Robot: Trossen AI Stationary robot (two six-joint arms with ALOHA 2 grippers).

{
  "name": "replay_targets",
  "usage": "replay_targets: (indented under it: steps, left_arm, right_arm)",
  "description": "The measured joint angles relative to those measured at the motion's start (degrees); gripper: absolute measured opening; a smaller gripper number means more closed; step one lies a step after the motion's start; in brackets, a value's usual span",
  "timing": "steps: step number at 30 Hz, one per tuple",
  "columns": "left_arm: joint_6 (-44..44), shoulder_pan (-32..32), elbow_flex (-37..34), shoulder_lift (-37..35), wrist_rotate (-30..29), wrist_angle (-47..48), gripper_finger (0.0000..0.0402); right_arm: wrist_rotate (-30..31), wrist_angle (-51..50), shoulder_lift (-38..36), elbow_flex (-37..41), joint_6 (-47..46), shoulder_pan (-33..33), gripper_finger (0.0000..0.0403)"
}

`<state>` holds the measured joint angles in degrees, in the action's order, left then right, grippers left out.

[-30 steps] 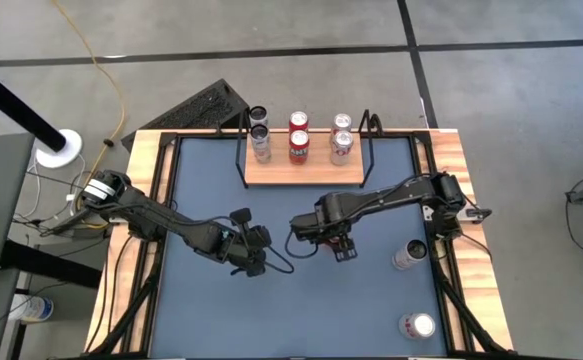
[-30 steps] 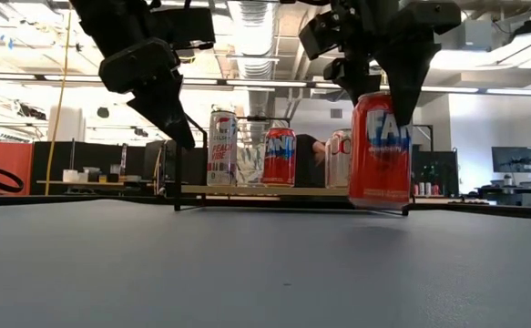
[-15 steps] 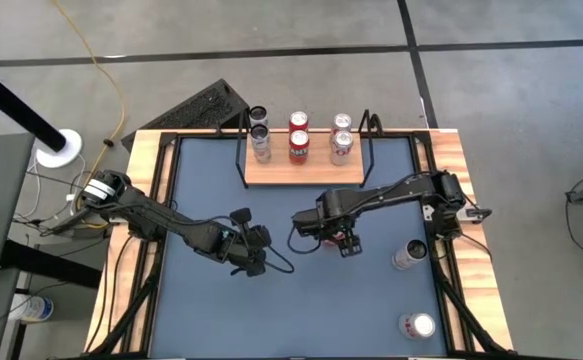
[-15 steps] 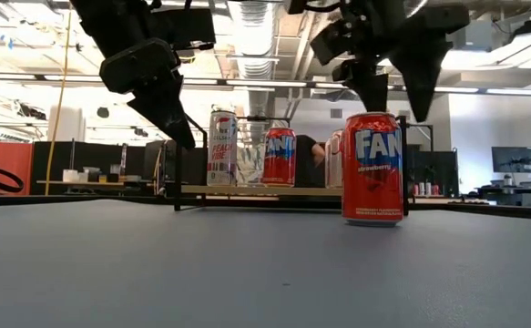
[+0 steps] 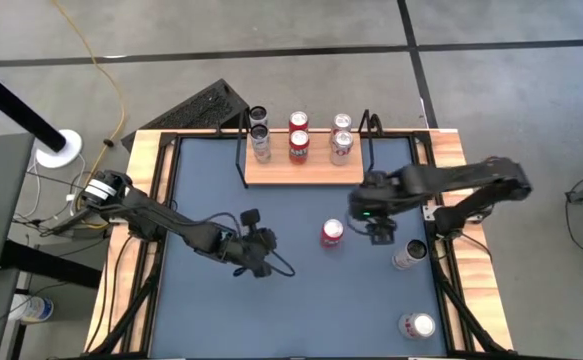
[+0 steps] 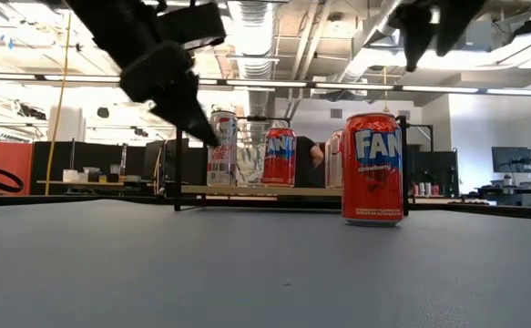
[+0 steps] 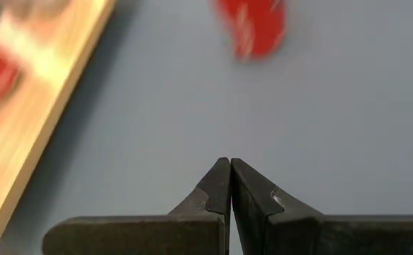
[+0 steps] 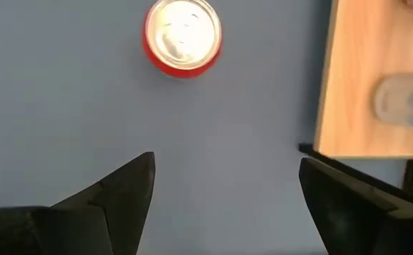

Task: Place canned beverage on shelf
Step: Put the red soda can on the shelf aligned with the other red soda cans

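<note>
A red canned beverage (image 5: 332, 233) stands upright on its base on the blue table top, free of both grippers; it also shows in the low view (image 6: 372, 169). My right gripper (image 5: 381, 232) hangs open above the table, to the right of this can (image 8: 183, 37). The shelf (image 5: 304, 168), a light-wood board on a black wire frame, stands at the far edge with cans on it. My left gripper (image 5: 266, 264) is shut and holds nothing, left of the red can and nearer the front edge.
Two more cans are by the table's right edge, one (image 5: 409, 255) just right of my right gripper and one (image 5: 418, 325) nearer the front. The shelf's black frame (image 5: 369, 130) rises at both ends of the board. Bare blue table lies between the red can and the shelf.
My right gripper has set the red can down on the table and let go of it. It has then risen and gone toward the table's right edge. The can stays upright where it was put. My left gripper has tipped a little in place.
</note>
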<state>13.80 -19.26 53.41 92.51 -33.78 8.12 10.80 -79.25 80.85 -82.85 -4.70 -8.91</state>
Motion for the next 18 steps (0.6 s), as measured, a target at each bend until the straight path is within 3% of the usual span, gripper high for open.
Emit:
replay_targets:
  steps: [2,6,14,18]
  left_arm:
    - [-6.0,0.2,-2.4,0.0,1.7,-11.4,0.0000]
    - [-17.8,1.6,-6.6,-1.2,11.0,-28.8,0.0000]
    - [-17.8,9.8,-15.8,-11.8,29.1,-41.1,0.0000]
    - [-17.7,9.3,-25.6,-16.4,28.3,-54.7,0.0000]
  right_arm:
    - [-0.1,4.8,-5.3,5.9,1.0,-0.6,0.0336]
    - [-0.2,14.8,-16.3,17.0,3.1,-1.2,0.0336]
    - [-0.5,36.4,-30.1,32.6,1.9,-1.2,0.0336]
    - [2.0,47.3,-33.5,40.2,4.6,-1.2,0.0336]
